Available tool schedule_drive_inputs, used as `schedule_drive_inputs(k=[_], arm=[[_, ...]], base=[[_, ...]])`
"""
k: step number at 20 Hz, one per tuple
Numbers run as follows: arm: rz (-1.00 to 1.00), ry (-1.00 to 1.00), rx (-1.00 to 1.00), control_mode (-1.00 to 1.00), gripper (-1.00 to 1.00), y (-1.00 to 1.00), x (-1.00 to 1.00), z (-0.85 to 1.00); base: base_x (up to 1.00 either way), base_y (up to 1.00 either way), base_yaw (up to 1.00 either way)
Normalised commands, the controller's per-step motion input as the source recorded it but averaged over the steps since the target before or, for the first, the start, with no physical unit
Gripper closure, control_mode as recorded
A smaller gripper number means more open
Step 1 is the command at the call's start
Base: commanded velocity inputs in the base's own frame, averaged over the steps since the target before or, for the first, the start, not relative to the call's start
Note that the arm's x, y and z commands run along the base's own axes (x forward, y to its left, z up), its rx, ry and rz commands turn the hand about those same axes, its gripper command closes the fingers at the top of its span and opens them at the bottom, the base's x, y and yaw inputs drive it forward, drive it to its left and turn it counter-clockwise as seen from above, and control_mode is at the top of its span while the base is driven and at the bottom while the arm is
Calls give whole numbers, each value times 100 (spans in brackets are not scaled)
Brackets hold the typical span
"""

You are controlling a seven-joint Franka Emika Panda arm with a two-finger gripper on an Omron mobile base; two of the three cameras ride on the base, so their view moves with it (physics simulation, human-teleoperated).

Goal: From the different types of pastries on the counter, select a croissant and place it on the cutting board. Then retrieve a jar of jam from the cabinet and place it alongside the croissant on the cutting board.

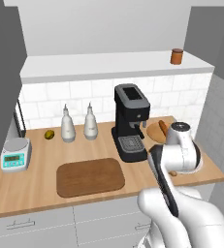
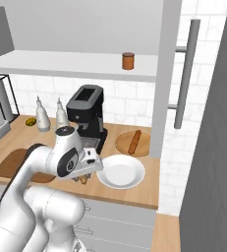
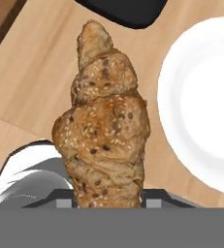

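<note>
I'm working over the counter [image 1: 40,181], and the biggest thing that matters on it is the cutting board [image 1: 89,177], lying bare and well to the left of where my arm is working. Nearer the arm sits a white plate [image 2: 121,173], and just beside it, low over the wood, my gripper [image 2: 83,178] is closed tight on the croissant [image 3: 104,131]. I judge this to be the pick-up step of the first half: the pastry is in the claw but not yet carried over. The next move calls for a sweep left past the coffee machine [image 1: 129,123] to the board. The hand view shows the croissant's seeded crust running up between the finger tips, with the plate's rim close alongside; from the base views only a brown nub peeks out under the hand. Those views give me the jar of jam [image 1: 176,56] up on the shelf and the stick pastry [image 2: 133,141] on its round wooden plate.
</note>
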Motion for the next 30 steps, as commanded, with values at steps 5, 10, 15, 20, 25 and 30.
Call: schedule_drive_inputs(k=[5, 10, 15, 20, 25, 30], arm=[[0, 0, -1, -100, 100, 49, 0, 2], [0, 0, 0, -100, 100, 47, 0, 2], [1, 0, 0, -100, 100, 44, 0, 1], [1, 0, 0, -100, 100, 44, 0, 1], [1, 0, 0, -100, 100, 42, 0, 3], [0, 0, 0, -100, 100, 38, 0, 6]], base=[[0, 0, 0], [0, 0, 0], [0, 0, 0], [0, 0, 0], [0, 0, 0], [0, 0, 0]])
